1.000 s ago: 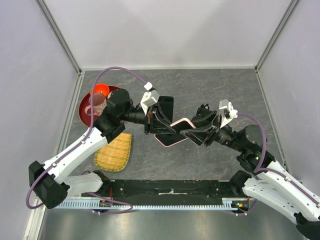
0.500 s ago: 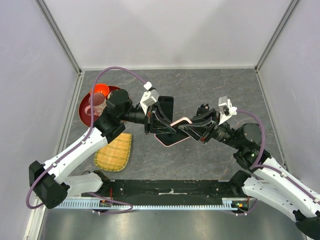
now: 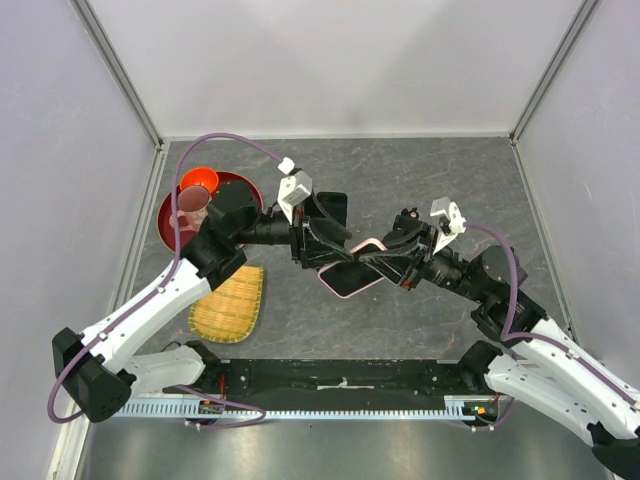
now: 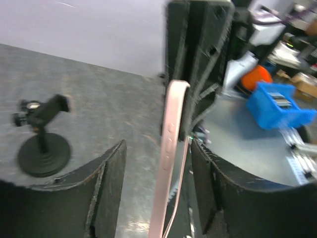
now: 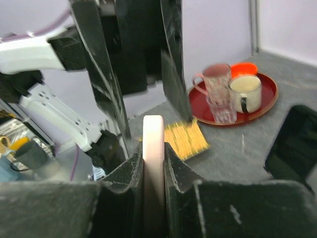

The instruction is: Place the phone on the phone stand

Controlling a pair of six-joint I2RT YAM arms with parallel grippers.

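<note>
A pink phone hangs in the air over the middle of the table, edge-on between my two grippers. My right gripper is shut on its right end; in the right wrist view both jaws press flat against the phone. My left gripper is open, its jaws standing on either side of the phone with a gap on each side. The black phone stand sits upright on the table beyond the phone. In the top view the phone stand shows only partly behind my right gripper.
A red tray with cups sits at the back left, and a yellow bamboo mat lies in front of it. A black slab stands propped at a slant on the table behind my left gripper. Walls enclose the table on three sides.
My left gripper has opened and let go of the phone. My right gripper has closed onto it. The phone has shifted slightly to the right.
</note>
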